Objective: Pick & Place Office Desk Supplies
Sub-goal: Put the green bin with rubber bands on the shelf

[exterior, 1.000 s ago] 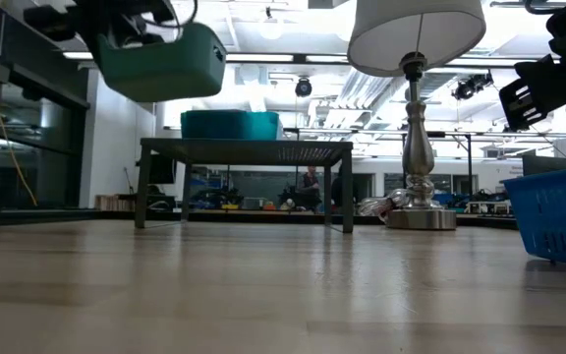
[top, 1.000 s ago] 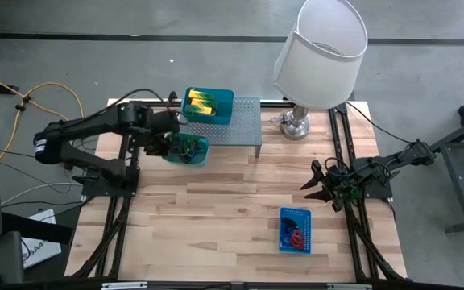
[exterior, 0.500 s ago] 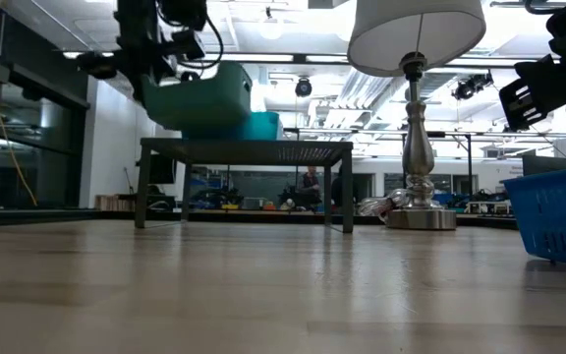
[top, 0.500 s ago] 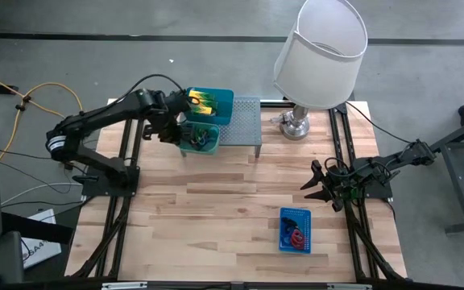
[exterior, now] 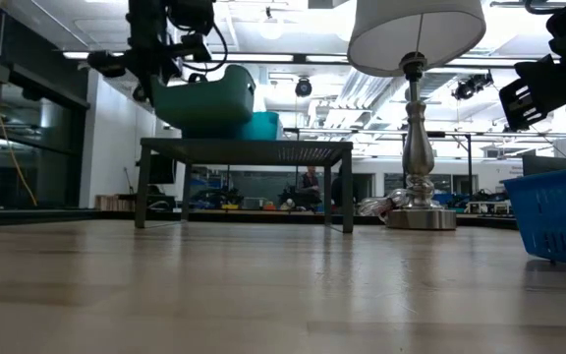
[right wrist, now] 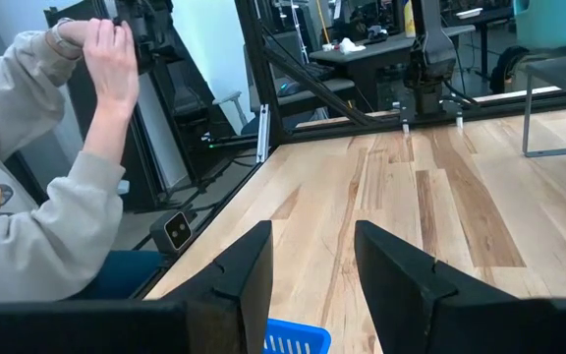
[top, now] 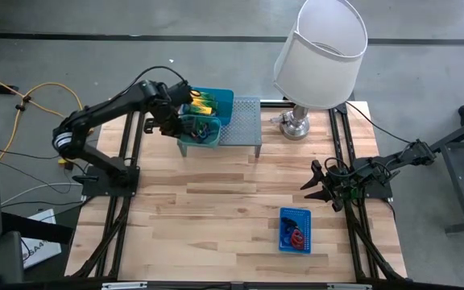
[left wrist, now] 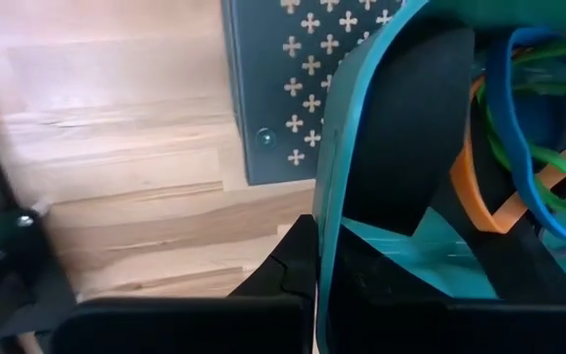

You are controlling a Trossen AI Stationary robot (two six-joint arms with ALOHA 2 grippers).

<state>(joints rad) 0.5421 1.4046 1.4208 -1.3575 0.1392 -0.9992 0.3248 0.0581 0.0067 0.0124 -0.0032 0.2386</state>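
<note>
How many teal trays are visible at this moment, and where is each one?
2. One teal tray holding yellow-green blocks sits on the grey riser shelf. The second teal tray, holding band loops, is gripped by the left end effector at the shelf's left end.

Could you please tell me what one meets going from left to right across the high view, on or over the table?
Left gripper shut on the teal plastic tray of coloured bands → grey perforated metal riser shelf → white-shaded lamp; nearer the front, blue mesh basket → open right gripper.
</note>
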